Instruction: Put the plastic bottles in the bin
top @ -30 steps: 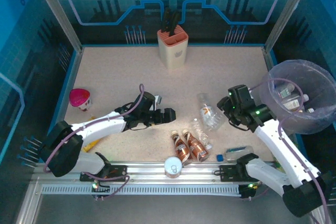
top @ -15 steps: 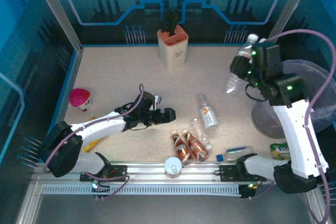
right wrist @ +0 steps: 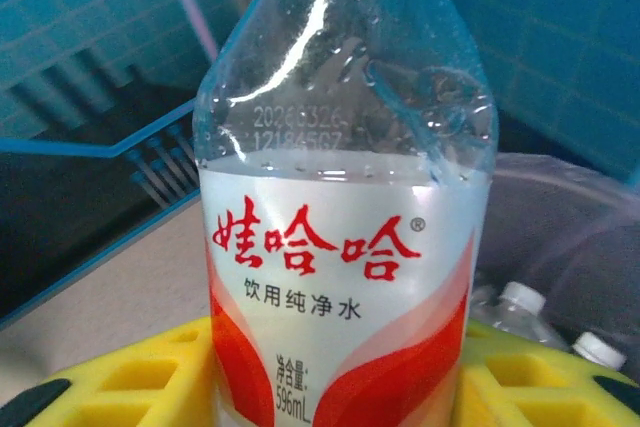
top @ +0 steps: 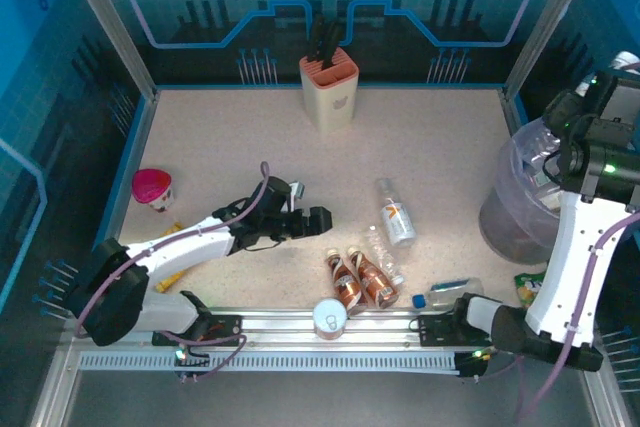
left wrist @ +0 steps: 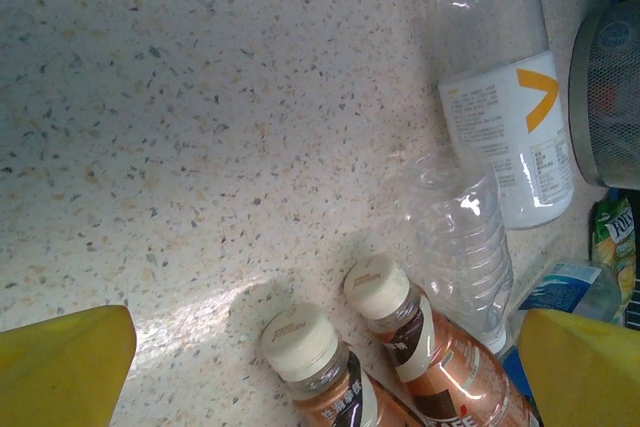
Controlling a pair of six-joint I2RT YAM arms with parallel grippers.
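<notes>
Right gripper (right wrist: 335, 377): clamped on red-labelled bottle (right wrist: 340, 247), raised beside bin (top: 505, 217).
In bin: at least two white-capped bottles (right wrist: 520, 299).
Left gripper (top: 320, 219): spread wide, empty.
To do: brown pair (top: 360, 279) and clear bottles (top: 396, 212) lying on table (top: 220, 137).

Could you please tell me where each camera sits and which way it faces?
Top external: above and behind the arms' bases, looking down on the table; left claw open and low, right arm up at the bin.
Left wrist: rides at the left claw, facing down at two brown bottles; its yellow fingers frame the bottom corners.
Right wrist: rides at the right claw, facing along it; shut on a red-labelled bottle, bin behind.
Shared: top external and left wrist both see the brown bottles.
</notes>
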